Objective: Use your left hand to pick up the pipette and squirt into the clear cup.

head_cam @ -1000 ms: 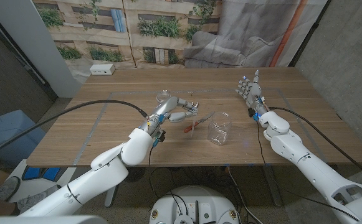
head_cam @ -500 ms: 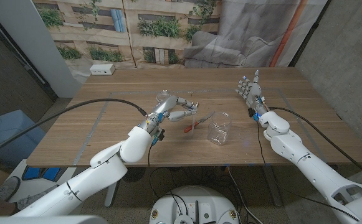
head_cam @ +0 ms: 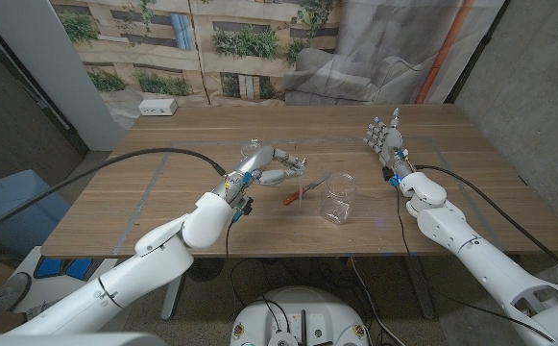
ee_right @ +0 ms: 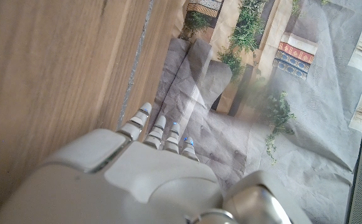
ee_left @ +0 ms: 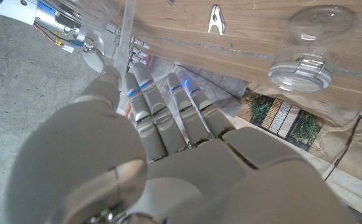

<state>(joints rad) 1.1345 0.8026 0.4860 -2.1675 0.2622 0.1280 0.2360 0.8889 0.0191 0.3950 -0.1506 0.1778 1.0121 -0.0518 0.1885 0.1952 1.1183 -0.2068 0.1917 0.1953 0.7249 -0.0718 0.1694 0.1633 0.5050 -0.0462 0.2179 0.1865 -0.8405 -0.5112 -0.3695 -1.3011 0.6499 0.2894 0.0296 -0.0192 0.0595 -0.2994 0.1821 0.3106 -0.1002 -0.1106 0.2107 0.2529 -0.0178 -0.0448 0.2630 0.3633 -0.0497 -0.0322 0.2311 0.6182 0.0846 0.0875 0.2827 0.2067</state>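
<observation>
My left hand (head_cam: pixel 277 172) hovers over the middle of the table, just left of the clear cup (head_cam: pixel 338 197). It pinches a clear pipette (head_cam: pixel 306 185) between thumb and fingers, and the stem hangs nearly straight down toward the table. In the left wrist view the pipette's clear tube (ee_left: pixel 128 28) runs up past my fingers (ee_left: pixel 168 109), with a lidded jar (ee_left: pixel 84 9) beyond them. The cup stands upright, apart from the hand. My right hand (head_cam: pixel 385 139) is raised at the right of the table, fingers apart and holding nothing.
A clear lidded jar (head_cam: pixel 253 149) stands just behind my left hand, and it shows with its metal clasp (ee_left: pixel 305 46) in the left wrist view. A white box (head_cam: pixel 157 108) sits at the table's far left edge. Grey tape lines (head_cam: pixel 154 183) mark the wooden top.
My left forearm has shifted slightly left. The hand, the pipette and the cup stay about where they were. The right hand has not moved.
</observation>
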